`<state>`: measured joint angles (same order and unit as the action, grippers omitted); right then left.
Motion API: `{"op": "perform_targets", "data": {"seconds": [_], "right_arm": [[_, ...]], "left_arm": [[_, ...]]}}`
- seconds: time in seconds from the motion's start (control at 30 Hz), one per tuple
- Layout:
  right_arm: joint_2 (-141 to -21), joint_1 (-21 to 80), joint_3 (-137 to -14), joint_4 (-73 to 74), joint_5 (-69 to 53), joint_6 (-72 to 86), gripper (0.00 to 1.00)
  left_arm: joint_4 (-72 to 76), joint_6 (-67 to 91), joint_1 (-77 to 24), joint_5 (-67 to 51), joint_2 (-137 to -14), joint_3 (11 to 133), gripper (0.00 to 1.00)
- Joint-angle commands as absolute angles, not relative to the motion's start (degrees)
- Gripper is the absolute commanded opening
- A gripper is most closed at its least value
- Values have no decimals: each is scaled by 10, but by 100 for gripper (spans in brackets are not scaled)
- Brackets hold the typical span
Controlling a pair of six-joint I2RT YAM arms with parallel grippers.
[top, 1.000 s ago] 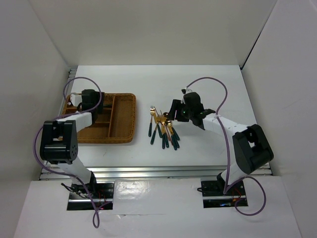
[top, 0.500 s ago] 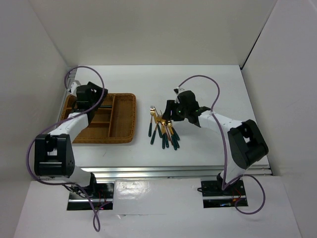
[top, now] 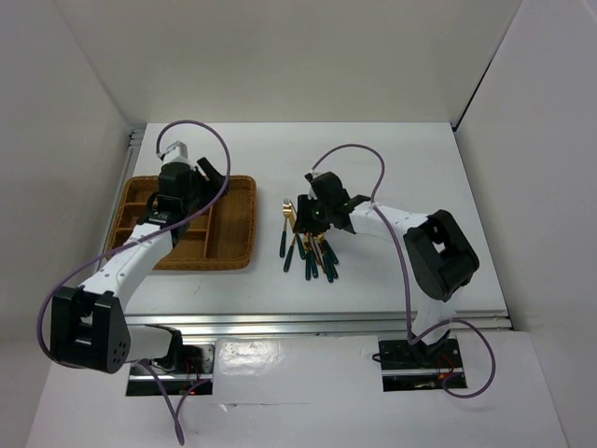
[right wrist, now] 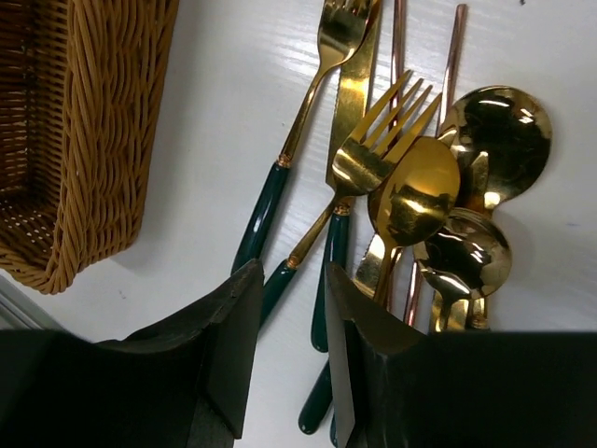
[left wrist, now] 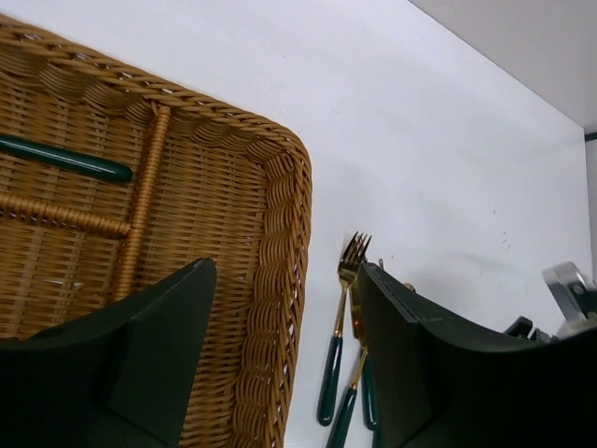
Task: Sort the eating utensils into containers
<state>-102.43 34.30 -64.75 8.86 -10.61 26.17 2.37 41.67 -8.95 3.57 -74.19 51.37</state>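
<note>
The eating utensils (top: 310,250) lie in a loose pile right of the wicker tray (top: 233,257), whose compartments are the containers. My right gripper (top: 300,213) hovers low over the pile's gold heads. Its jaws (right wrist: 291,280) are open but narrow, straddling the teal handle of a fork (right wrist: 373,149) without pinching it. Beside that fork lie another fork (right wrist: 326,37), a knife (right wrist: 353,93), spoons (right wrist: 415,201) and chopsticks (right wrist: 454,47). My left gripper (top: 213,175) hangs open and empty above the tray's far right corner (left wrist: 280,280). One teal handle (left wrist: 65,159) rests in a compartment.
White walls close in the table on three sides. An aluminium rail (top: 280,322) runs along the near edge. Purple cables (top: 350,154) loop above both arms. The tray's inner dividers (left wrist: 140,215) stand between its compartments.
My left gripper rose and shifted slightly right from the middle of the tray's far edge toward its far right corner. My right gripper moved left over the pile and its jaws narrowed around a fork handle.
</note>
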Motion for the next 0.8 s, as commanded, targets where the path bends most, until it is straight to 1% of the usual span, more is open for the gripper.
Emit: {"op": "perform_targets", "data": {"seconds": [0.0, 0.27, 0.67, 0.7, 0.77], "right_arm": [[-1049, 366, -685, 119, -98, 280, 40], [-1095, 384, -714, 148, -94, 308, 40], [-1145, 395, -736, 171, -54, 313, 40], [-1145, 395, -736, 177, -48, 313, 37], [-1150, 395, -741, 177, -42, 313, 27]], "left_arm": [[15, 381, -100, 62, -707, 512, 76], [21, 381, -105, 67, -665, 479, 77], [16, 371, -105, 67, -643, 479, 77], [16, 371, -105, 67, -643, 479, 77], [16, 366, -112, 67, -643, 479, 77]]}}
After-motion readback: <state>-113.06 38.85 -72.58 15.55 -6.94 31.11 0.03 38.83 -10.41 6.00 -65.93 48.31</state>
